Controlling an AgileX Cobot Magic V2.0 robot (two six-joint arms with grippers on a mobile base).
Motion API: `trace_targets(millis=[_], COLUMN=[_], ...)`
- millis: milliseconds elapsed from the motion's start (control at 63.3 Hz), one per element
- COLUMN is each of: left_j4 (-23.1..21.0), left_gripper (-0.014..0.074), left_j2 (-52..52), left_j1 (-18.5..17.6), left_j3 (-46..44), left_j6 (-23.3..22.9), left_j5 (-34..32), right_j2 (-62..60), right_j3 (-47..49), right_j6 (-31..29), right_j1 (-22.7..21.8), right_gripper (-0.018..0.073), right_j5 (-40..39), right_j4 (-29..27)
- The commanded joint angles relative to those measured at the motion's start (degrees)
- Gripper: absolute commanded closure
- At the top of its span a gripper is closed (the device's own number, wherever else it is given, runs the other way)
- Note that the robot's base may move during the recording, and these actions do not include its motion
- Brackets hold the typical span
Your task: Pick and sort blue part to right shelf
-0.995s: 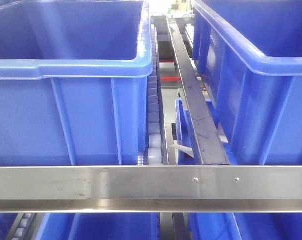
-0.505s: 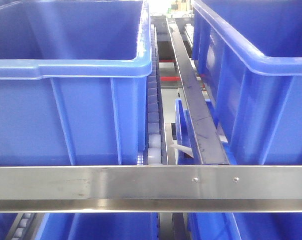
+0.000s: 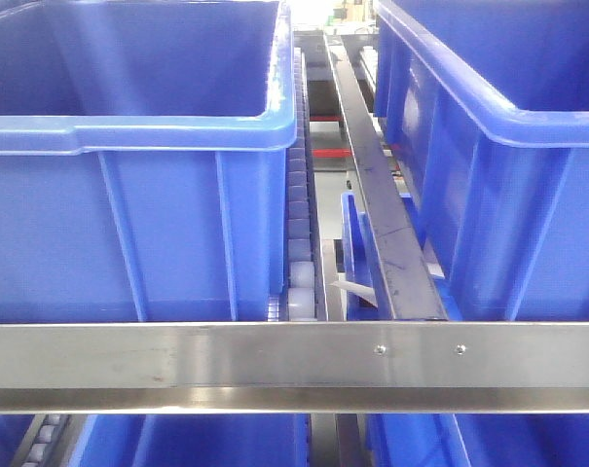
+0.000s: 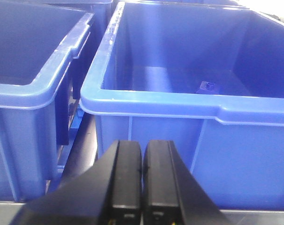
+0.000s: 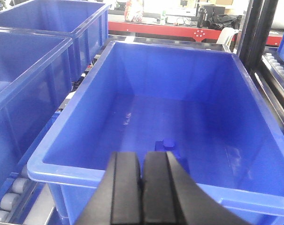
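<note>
Nothing has shifted in the front view. My right pincer (image 5: 142, 187), jaws together, hovers at the near rim of the blue bin (image 5: 132, 56); the blue part (image 5: 167, 146) lies inside, just above it at frame centre.

Even, bright indoor light fills all three views. The flat brushed-steel front rail (image 3: 294, 365) shows a soft sheen with faint smudges. The large deep blue plastic bins (image 3: 128, 175) look saturated, their inner walls shading darker. Backgrounds blow out white at the top edges. The black left gripper (image 4: 141, 183) and right gripper (image 5: 142, 192) sit close, slightly soft.
</note>
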State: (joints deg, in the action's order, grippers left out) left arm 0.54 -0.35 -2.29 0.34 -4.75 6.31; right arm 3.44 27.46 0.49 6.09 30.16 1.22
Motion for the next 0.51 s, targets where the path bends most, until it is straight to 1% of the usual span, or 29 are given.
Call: trace_targets(millis=[0, 111, 190, 268, 363, 490], left_j4=[-0.54, -0.54, -0.54, -0.54, -0.54, -0.54], left_gripper=[0.0472, 0.0472, 0.0472, 0.0472, 0.0472, 0.0472], left_j2=[-1.31, -1.31, -1.31, -1.31, -1.31, -1.31], left_j1=[0.14, 0.14, 0.14, 0.14, 0.14, 0.14], left_j3=[1.37, 1.37, 1.37, 1.37, 1.37, 1.37], left_j6=[-0.1, -0.1, -0.1, -0.1, -0.1, -0.1], left_j5=[-5.53, -5.53, -5.53, -5.53, -5.53, -5.53], right_j2=[0.79, 0.79, 0.79, 0.79, 0.43, -2.41], right_j3=[1.54, 1.12, -0.85, -4.17, -8.76, -15.88], right_j6=[-0.49, -0.49, -0.49, -0.49, -0.49, -0.49], right_j1=[-0.01, -0.07, -1.9, -5.32, -8.13, -8.61], right_gripper=[0.0524, 0.0524, 0.0524, 0.0524, 0.0524, 0.0524], right_j5=[-5.17, -6.16, -9.17, -12.24, -16.35, -24.16], right_j4=[0.13, -0.04, -0.3, -1.22, -1.97, -2.49])
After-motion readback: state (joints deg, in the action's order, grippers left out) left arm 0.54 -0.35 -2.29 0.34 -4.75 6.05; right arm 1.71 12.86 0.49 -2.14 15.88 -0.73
